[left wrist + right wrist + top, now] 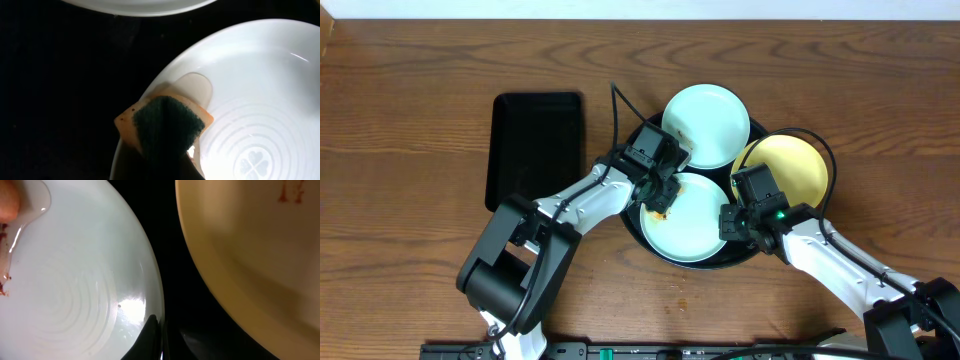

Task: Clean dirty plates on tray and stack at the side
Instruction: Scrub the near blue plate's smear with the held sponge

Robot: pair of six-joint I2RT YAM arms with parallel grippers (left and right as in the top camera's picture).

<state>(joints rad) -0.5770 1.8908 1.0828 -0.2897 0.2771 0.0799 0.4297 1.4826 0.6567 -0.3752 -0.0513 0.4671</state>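
Observation:
Three plates lie on the round black tray [753,133]: a mint-blue one at the back [705,120], a yellow one on the right [795,165] and a mint-blue one in front [690,225]. My left gripper [660,190] is shut on an orange sponge with a green scrub face [167,122], which presses on the front plate's [255,95] left rim. At that plate's right rim sits my right gripper [732,222]. In the right wrist view this gripper [159,330] is shut on the rim of the front plate [75,280]. The yellow plate [260,255] shows brown marks.
A smaller rectangular black tray [537,150] lies on the wooden table [410,120] left of the round tray. Reddish smears and a wet film mark the front plate's left part [6,232]. Both arms reach in from the front edge.

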